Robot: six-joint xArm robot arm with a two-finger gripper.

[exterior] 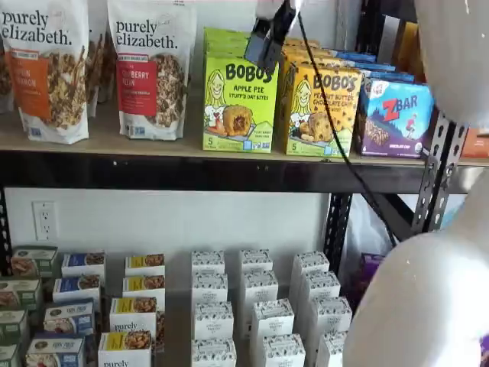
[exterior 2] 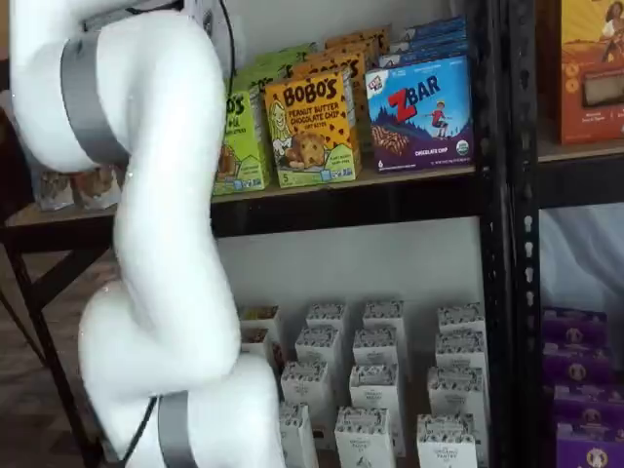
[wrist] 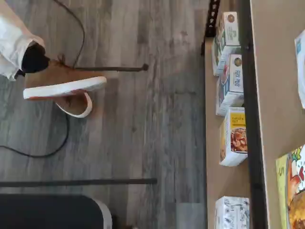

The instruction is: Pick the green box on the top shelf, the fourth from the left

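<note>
The green box, a lime "BOBO'S Apple Pie" carton, stands upright at the front of the top shelf, between a granola bag and a yellow-orange Bobo's box. My gripper hangs from the view's top edge as dark fingers with a cable beside them, in front of the green box's upper right corner. No gap between the fingers shows. In a shelf view the white arm hides the left part of the green box. The wrist view shows one corner of the green box on the top shelf.
Granola bags stand left of the green box, with the yellow-orange Bobo's box and a blue ZBar box to its right. Small boxes fill the lower shelf. A person's shoe and cables lie on the floor.
</note>
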